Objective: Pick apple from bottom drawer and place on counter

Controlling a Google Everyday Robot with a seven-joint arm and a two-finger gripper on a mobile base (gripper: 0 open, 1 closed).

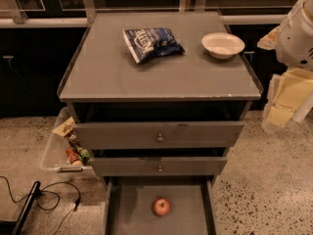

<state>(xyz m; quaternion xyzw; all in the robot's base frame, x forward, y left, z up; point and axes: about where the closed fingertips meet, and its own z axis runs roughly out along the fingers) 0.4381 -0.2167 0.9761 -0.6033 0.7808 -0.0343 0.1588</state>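
Note:
The apple point(161, 206), small and red with a yellowish patch, lies on the flat grey floor of the open bottom drawer point(132, 214), near the middle. The counter point(161, 72) is the cabinet's broad grey top with a thin raised rim. My gripper point(279, 110) hangs at the right edge of the view, beside the cabinet's right side and about level with the counter's front edge. It is far above and to the right of the apple. It holds nothing that I can see. The white arm point(297, 33) rises above it.
A blue snack bag point(151, 43) and a white bowl point(222, 44) lie on the counter's far half. Two upper drawers with small knobs point(160, 138) stand slightly open. A clear bin of snacks point(63, 148) sits left of the cabinet. Black cables point(44, 199) lie on the floor.

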